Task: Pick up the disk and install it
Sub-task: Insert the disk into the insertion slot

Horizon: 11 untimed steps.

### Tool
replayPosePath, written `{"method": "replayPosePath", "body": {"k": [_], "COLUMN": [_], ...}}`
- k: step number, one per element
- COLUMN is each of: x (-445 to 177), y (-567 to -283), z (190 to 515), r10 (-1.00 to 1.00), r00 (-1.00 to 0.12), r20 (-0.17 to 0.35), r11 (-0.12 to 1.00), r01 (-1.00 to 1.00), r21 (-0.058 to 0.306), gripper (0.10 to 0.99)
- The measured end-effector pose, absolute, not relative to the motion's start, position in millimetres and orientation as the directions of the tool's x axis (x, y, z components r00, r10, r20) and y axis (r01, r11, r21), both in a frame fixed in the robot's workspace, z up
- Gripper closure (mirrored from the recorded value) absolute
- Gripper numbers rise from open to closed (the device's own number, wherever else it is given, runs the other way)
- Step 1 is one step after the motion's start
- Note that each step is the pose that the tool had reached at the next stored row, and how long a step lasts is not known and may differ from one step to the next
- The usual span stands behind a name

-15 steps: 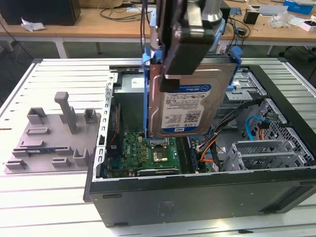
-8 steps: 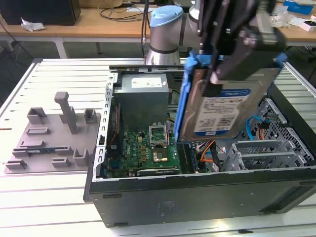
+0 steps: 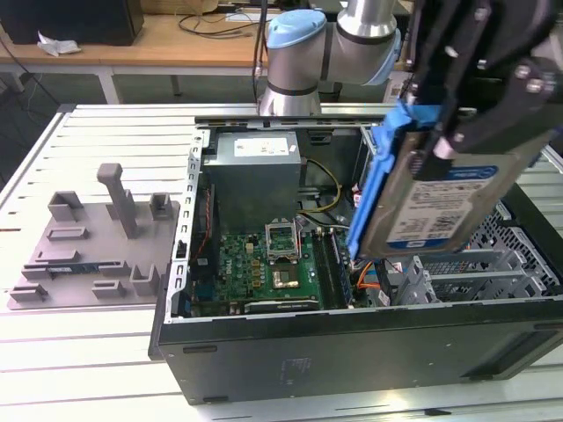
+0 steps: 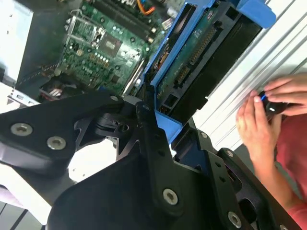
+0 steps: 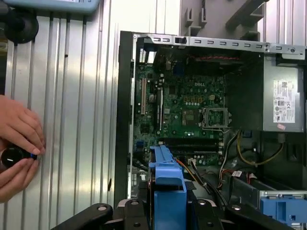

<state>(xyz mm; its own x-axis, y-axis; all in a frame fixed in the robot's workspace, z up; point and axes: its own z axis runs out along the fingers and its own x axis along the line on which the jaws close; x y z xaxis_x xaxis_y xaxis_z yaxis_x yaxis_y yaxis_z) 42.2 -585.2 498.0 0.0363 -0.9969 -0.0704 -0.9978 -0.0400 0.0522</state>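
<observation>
Hanging over the open computer case (image 3: 352, 352), the disk (image 3: 444, 198) is tilted steeply in the gripper (image 3: 475, 119), which holds it by its broad sides with the labelled face turned toward the exterior camera. Its lower blue corner sits just above the orange cables (image 3: 368, 280), between the motherboard (image 3: 264, 264) and the grey drive cage (image 3: 479, 272) on the exterior view's right. The disk is not in any bay yet. In the second wrist view the gripper's black fingers (image 4: 144, 120) bear on the drive's own faces, not on the plastic frame. My worry is that the disk could twist or creep in the grasp if it meets resistance, since smooth metal can slide under a side load. At this angle the disk looks far from square with the cage rails, so any descent could wedge a corner, snag those cables or knock the memory slots beside them. A separate blue bracket (image 5: 283, 211) lies on the cage in the first wrist view and could foul the entry — I cannot tell how close it is to the intended slot. A person's hands (image 5: 19, 143) work a small black knob (image 5: 12, 157) on the slatted tabletop (image 3: 88, 352) beside the case, close enough that a sideways swing of the arm would be a hazard.
</observation>
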Motion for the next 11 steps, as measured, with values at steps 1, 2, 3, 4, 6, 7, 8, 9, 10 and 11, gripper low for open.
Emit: {"method": "replayPosePath", "body": {"k": [1, 2, 3, 4, 6, 7, 8, 9, 10, 11], "x": [53, 61, 66, 71, 82, 89, 93, 98, 107, 114], "y": [-588, -590, -592, -593, -595, -597, -598, -599, -601, -603], "z": [498, 498, 498, 498, 498, 498, 498, 498, 498, 498], "r10": [-0.997, -0.997, -0.997, -0.997, -0.997, -0.997, -0.997, -0.996, -0.996, -0.996], "r00": [0.036, 0.036, 0.037, 0.036, 0.036, 0.036, 0.036, 0.036, 0.036, 0.036], "r20": [-0.071, -0.072, -0.073, -0.073, -0.074, -0.075, -0.075, -0.075, -0.076, -0.077], "r11": [-0.04, -0.04, -0.04, -0.04, -0.04, -0.04, -0.04, -0.04, -0.04, -0.04], "r01": [-0.998, -0.998, -0.998, -0.998, -0.998, -0.998, -0.998, -0.998, -0.998, -0.998], "r21": [0.052, 0.052, 0.052, 0.052, 0.052, 0.052, 0.052, 0.052, 0.052, 0.052], "gripper": [0.718, 0.718, 0.718, 0.718, 0.718, 0.718, 0.718, 0.718, 0.718, 0.718]}}
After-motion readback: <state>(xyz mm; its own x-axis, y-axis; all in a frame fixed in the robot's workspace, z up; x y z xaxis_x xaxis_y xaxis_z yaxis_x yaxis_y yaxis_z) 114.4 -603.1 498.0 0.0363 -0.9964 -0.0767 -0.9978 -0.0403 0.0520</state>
